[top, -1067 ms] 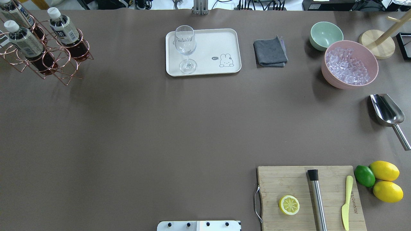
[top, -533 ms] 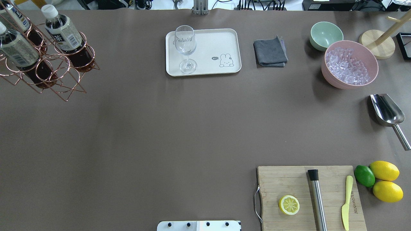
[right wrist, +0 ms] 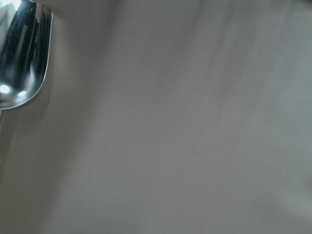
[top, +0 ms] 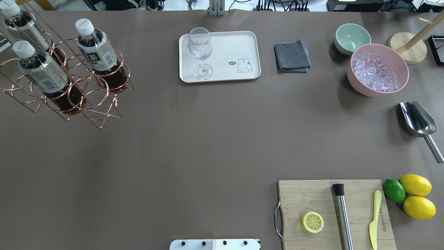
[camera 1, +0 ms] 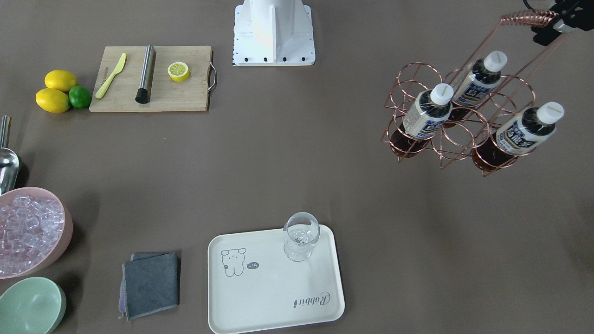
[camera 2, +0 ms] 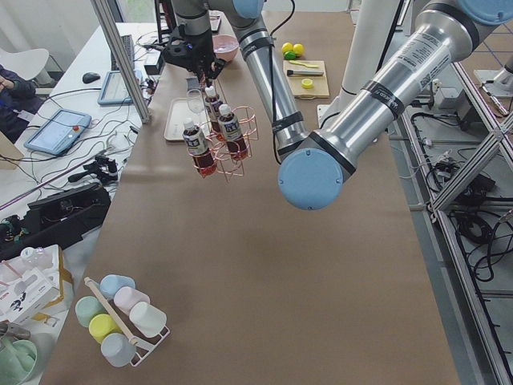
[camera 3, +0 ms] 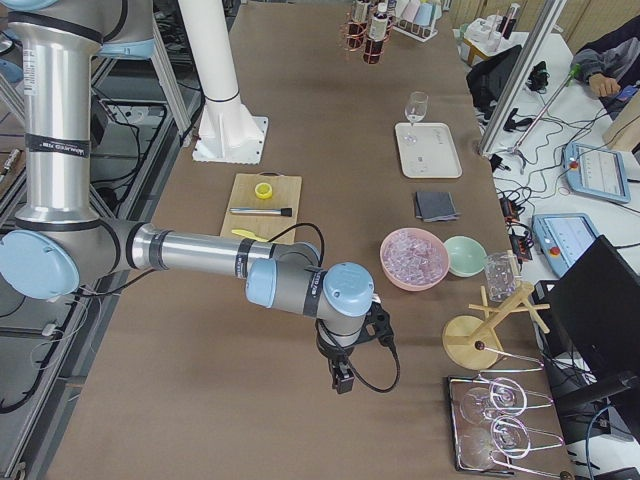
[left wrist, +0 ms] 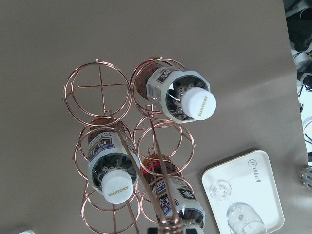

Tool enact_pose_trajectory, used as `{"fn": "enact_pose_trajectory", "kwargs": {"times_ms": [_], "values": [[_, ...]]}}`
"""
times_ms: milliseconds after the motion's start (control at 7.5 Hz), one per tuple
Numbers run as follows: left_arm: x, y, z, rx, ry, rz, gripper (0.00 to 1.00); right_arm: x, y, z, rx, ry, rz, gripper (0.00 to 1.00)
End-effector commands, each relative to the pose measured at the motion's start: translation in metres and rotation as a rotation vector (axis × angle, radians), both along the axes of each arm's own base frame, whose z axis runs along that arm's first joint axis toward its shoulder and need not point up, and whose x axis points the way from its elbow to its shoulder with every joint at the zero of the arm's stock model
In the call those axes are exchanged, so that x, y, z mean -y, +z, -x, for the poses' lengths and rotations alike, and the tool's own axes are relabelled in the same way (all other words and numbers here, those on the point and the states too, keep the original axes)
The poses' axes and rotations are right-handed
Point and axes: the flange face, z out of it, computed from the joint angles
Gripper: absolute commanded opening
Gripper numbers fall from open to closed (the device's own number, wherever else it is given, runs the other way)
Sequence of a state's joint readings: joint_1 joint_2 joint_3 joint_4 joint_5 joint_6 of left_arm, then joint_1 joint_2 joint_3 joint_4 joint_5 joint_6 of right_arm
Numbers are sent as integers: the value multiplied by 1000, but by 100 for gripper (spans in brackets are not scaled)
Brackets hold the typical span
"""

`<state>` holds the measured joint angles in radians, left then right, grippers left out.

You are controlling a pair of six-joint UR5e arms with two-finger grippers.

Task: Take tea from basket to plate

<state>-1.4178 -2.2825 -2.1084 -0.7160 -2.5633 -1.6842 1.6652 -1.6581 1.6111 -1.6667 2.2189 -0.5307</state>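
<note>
Three tea bottles (top: 42, 73) (top: 99, 52) (top: 19, 21) stand in a copper wire basket (top: 84, 91) that hangs tilted in the air over the table's far left. My left gripper (camera 1: 551, 22) is shut on the basket's handle; the left wrist view looks down on the bottles (left wrist: 187, 100). The cream plate (top: 229, 48) lies at the far middle with a wine glass (top: 200, 52) on its left end; it also shows in the front view (camera 1: 269, 287). My right gripper (camera 3: 342, 378) hovers low near the scoop; I cannot tell whether it is open or shut.
A grey cloth (top: 292, 56), a green bowl (top: 352, 37) and a pink bowl of ice (top: 377, 69) sit right of the plate. A metal scoop (top: 419, 123) lies at the right edge. A cutting board (top: 334, 213) holds a lemon half, muddler and knife.
The basket with the three bottles has moved right, toward the plate, still hanging from my left gripper. Nothing else has moved.
</note>
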Motion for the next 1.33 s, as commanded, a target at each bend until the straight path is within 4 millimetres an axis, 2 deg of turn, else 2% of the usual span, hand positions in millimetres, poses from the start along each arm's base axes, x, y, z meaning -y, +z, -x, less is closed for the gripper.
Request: {"fn": "enact_pose_trajectory", "kwargs": {"times_ms": [0,133,400,533,667,1067,1200], "values": [[-20,-32,-66,-72,-14,-15,0,0,2,0,1,-2,2,100],[-25,-32,-103,-69,12,-36,0,0,2,0,1,-3,2,100],[-31,-42,-178,-95,-66,20,0,-1,5,0,1,5,17,100],[-43,-43,-212,-91,-92,63,0,1,0,1,6,6,5,100],[-55,-47,-237,-100,-107,103,0,-1,5,1,6,7,17,100],[-60,-56,-264,-175,-165,218,0,-1,5,1,7,7,17,100],[-60,-61,-271,-205,-194,281,0,1,-4,1,10,8,0,100]]}}
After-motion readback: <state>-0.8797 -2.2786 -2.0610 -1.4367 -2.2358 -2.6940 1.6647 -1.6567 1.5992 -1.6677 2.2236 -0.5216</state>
